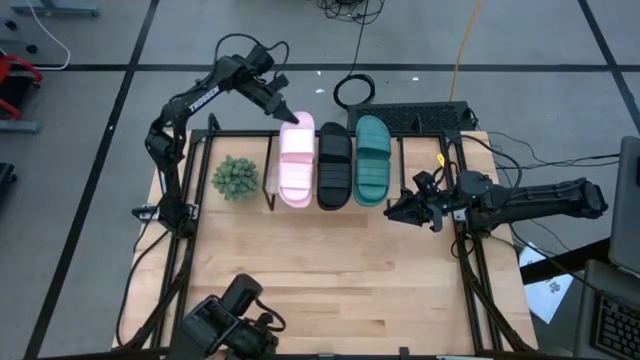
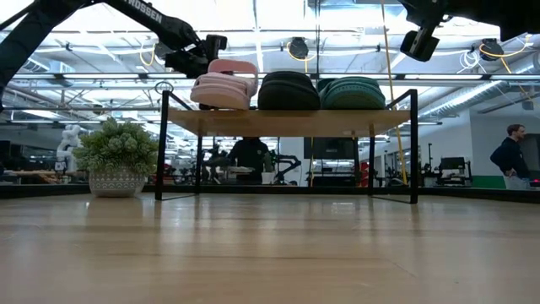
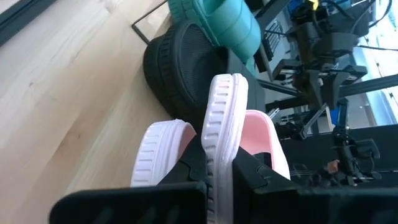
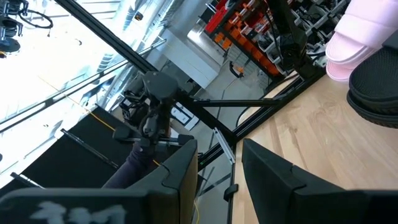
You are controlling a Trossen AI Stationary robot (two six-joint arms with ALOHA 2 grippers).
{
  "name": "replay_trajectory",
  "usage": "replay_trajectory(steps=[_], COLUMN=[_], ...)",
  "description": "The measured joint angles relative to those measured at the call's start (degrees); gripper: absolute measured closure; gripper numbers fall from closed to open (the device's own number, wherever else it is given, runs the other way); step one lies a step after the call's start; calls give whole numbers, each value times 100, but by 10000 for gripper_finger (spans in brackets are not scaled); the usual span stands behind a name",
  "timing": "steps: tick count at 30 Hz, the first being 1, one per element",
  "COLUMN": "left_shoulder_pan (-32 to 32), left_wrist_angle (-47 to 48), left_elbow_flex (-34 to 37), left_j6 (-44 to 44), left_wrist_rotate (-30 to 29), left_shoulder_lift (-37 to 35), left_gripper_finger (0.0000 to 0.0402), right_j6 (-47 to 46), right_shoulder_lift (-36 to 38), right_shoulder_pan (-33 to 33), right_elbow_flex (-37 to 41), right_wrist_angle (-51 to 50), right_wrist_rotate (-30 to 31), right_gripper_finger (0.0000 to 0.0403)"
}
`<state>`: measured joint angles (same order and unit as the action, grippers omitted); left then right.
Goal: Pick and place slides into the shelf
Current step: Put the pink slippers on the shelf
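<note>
Gripping the pink slide [image 1: 296, 162] by its far edge, the left gripper [image 1: 285, 114] sits at 12 o'clock of the shelf [image 2: 287, 122], jaws clamped tight on the sole rim. Pink, black slide [image 1: 334, 165] and teal slide [image 1: 372, 160] lie side by side on the shelf. Right gripper [image 1: 395, 210] hovers at 4 o'clock off the teal one, jaws part-open and empty.

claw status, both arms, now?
Left claw: closed on the pink slide's sole rim, on the shelf.
Right claw: open, empty, right of the teal slide.
</note>
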<state>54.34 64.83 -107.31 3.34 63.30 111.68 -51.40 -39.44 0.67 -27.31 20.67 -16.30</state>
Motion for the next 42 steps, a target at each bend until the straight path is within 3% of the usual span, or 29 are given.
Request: replay_trajectory(steps=[24, 34, 38, 42], left_shoulder_pan=[-162, -162, -138, -166], left_wrist_angle=[155, 197, 237, 231], left_elbow_flex=[173, 173, 173, 173], left_j6=[579, 666, 644, 670], left_wrist_rotate=[-213, -542, -958, -1015], left_shoulder_lift=[398, 505, 505, 505], left_gripper_finger=[389, 389, 388, 368], right_j6=[-26, -26, -24, -24], right_shoulder_lift=[-2, -9, -9, -11], right_shoulder_pan=[0, 0, 0, 0], right_elbow_flex=[0, -1, -1, -1], right_wrist_angle=[2, -83, -82, -83], right_wrist_rotate=[-1, -2, -1, -2], right_gripper_finger=[285, 285, 285, 285])
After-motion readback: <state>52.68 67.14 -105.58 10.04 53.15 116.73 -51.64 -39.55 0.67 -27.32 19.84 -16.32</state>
